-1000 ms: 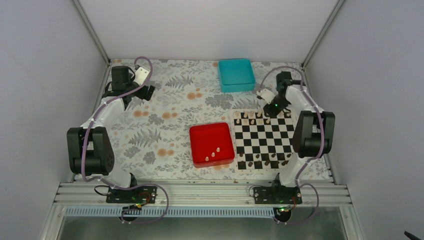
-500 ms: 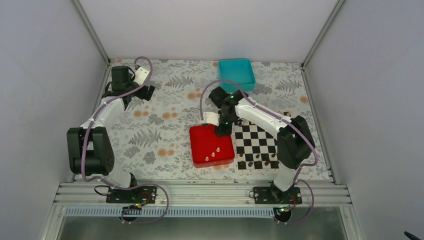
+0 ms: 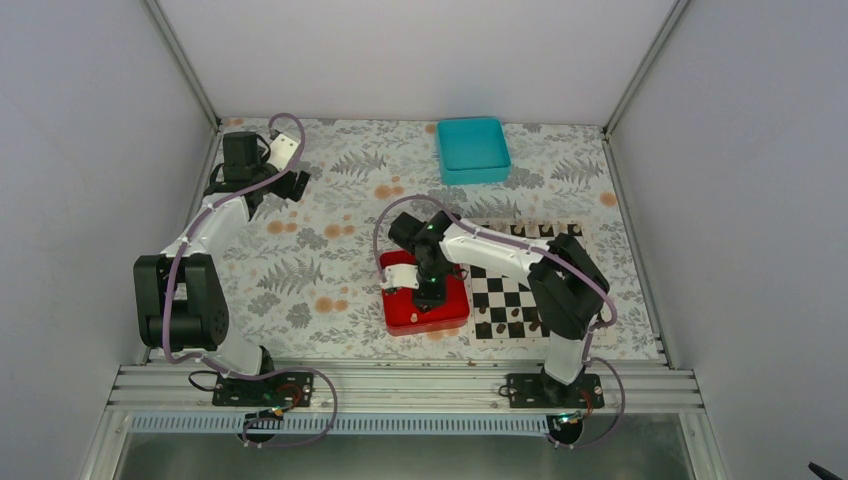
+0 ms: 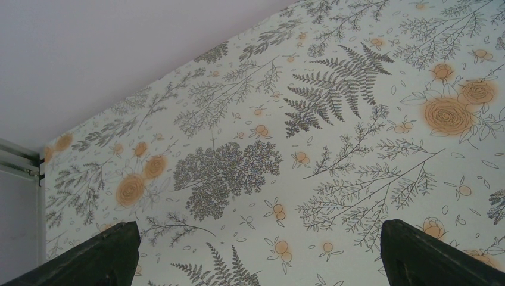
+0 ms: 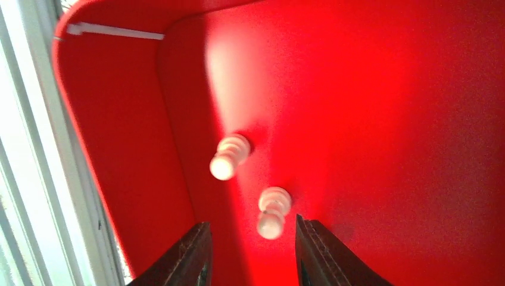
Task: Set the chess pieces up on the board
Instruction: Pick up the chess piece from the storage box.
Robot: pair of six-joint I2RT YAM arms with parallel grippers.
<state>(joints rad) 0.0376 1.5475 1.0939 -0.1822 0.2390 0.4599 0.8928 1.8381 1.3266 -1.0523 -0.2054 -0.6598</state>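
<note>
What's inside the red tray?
Two small cream wooden chess pieces sit on the floor of the square red tray, just ahead of the right hand. From above, the arm covers part of it, so more could be hidden.

Desk (image 3: pixel 330 215) covered in pale cloth printed with grey ferns and orange flowers. Plain white walls (image 3: pixel 400 50) on three sides, metal posts (image 3: pixel 181 60) at the far corners. Ribbed metal rail (image 3: pixel 400 385) along near edge; light even.

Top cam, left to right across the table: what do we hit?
In order: left gripper → red tray → chessboard. Skipped: the right gripper, which hangs over the red tray, and the teal tray, which spans both tray and board sideways.
</note>
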